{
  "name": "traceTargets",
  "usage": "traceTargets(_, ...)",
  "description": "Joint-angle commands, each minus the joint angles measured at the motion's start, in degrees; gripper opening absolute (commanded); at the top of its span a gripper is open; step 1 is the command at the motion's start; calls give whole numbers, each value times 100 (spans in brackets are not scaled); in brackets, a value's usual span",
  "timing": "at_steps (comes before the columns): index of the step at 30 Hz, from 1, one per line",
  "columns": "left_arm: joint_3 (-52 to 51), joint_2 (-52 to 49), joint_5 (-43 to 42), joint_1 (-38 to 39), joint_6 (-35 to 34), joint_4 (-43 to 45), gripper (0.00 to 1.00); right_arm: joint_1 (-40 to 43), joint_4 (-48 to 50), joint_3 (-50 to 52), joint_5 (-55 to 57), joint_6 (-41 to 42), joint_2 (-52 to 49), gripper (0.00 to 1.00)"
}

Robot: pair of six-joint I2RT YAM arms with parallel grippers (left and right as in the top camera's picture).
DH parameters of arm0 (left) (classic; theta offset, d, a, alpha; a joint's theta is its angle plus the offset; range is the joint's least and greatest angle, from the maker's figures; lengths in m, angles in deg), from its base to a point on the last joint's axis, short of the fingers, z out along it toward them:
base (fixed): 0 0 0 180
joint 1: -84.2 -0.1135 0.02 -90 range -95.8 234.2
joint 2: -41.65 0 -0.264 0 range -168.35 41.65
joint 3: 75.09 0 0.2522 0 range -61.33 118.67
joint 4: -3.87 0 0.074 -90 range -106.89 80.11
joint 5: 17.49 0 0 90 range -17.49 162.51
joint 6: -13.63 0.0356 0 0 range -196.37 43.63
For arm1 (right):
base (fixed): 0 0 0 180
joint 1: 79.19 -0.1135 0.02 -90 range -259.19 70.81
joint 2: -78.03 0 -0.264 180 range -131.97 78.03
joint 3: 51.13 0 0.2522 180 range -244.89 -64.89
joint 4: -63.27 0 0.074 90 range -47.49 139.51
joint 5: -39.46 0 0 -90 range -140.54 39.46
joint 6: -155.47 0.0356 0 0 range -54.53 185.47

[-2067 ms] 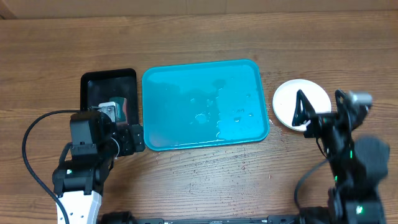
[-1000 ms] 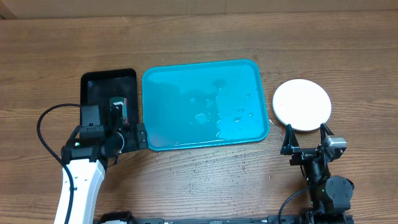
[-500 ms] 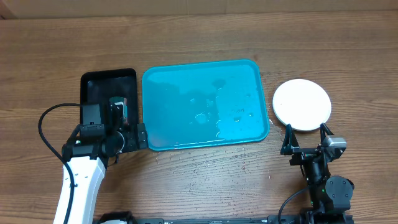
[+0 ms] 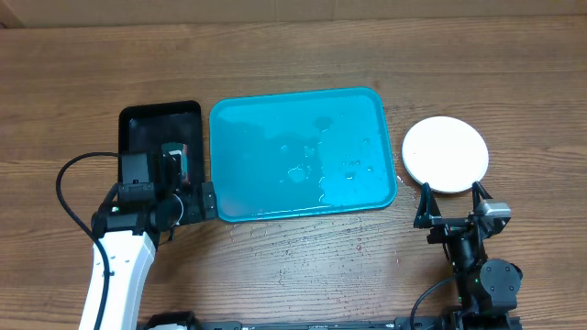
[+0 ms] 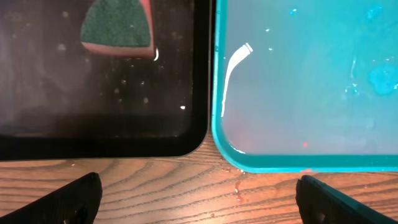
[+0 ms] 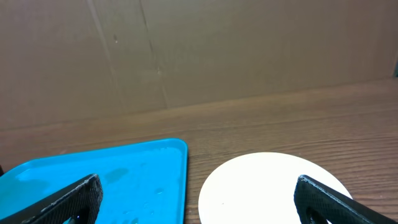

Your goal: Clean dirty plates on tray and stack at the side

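Observation:
The turquoise tray lies mid-table with no plates on it, only water drops; its near left corner shows in the left wrist view. A white plate sits on the table to the tray's right and also shows in the right wrist view. The pale yellow and pale blue plates are not visible. My left gripper is open and empty over the wood just in front of the gap between the two trays. My right gripper is open and empty, just in front of the white plate.
A black tray lies left of the turquoise tray. It holds a green sponge with a reddish edge. Small wet spots and a red speck mark the wood in front of the turquoise tray.
Two seconds ago my right gripper was at the white plate; it has drawn back toward the front edge. My left arm shifted slightly. Only my left arm has moved in the last second.

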Motion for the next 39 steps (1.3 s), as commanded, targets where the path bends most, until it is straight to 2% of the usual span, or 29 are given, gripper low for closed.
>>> traceTargets(1, -116, 446, 120, 52, 85, 22, 100, -13, 28, 55, -31, 15, 42, 100)
traceTargets(4, -315, 1069, 111, 52, 92, 114, 100, -13, 28, 57, -28, 15, 42, 100)
traceTargets(6, -595, 1615, 111, 50, 114, 476, 100, -13, 28, 55, -28, 15, 42, 100)
traceTargets(15, -2946, 4424, -66, 50, 63, 3646, 100, -13, 28, 57, -28, 15, 42, 100)
traceTargets(22, -4422, 5858, -63, 52, -44, 5657, 100, -13, 28, 55, -28, 15, 42, 100)
traceTargets(29, -4494, 6596, -42, 52, 627, 5523, 100, -13, 28, 57, -31, 15, 42, 100)
traceTargets(35, -4494, 6588, -391, 52, 588, 4271, 100, -13, 28, 57, -28, 15, 42, 100)
traceTargets(39, -4492, 6581, -378, 52, 584, 4330, 100, -13, 28, 55, -31, 15, 42, 100)
